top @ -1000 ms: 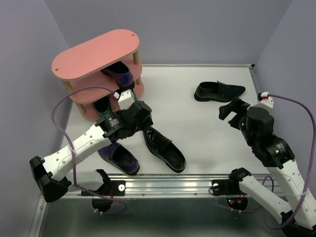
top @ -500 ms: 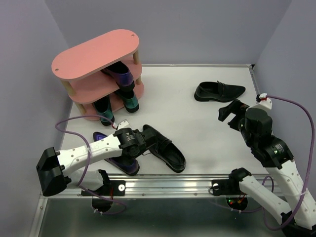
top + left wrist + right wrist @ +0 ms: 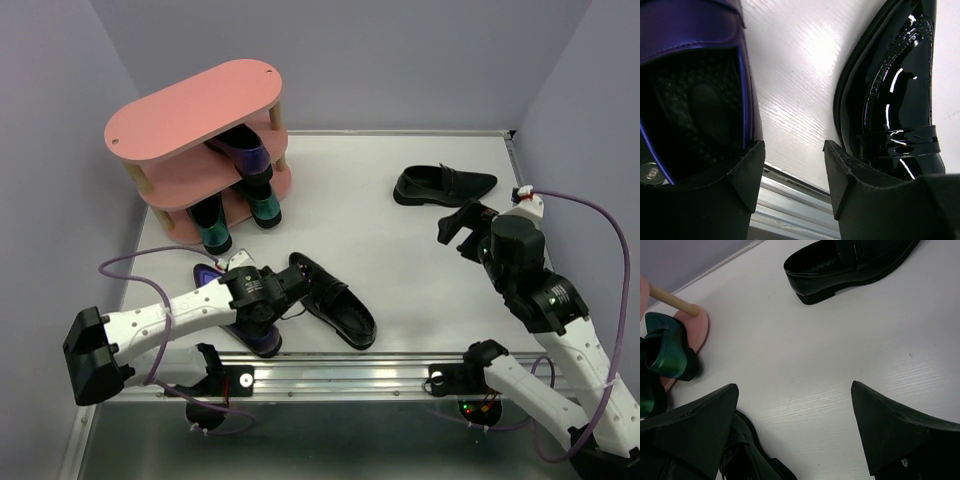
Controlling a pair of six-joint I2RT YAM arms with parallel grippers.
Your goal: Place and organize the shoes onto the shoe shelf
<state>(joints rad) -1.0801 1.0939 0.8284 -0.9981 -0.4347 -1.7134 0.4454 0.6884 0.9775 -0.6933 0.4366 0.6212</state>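
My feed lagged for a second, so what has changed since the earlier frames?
The left gripper pulled back from the shoe shelf and came down open between the purple shoe and the glossy black shoe, holding nothing. The right gripper, open, edged slightly left. The shoes and shelf stayed put.

White tabletop (image 3: 420, 260), faint ribbed grain, soft glare patches. Pale lavender walls close three sides: back wall (image 3: 400, 60), left wall (image 3: 50, 200), right wall (image 3: 590, 100). Thin metal trim (image 3: 400, 131) along far table edge. Grooved aluminium rail (image 3: 340, 372) across near edge. Dark glossy surface (image 3: 330, 440) below rail. Light even, diffuse; shadows soft.
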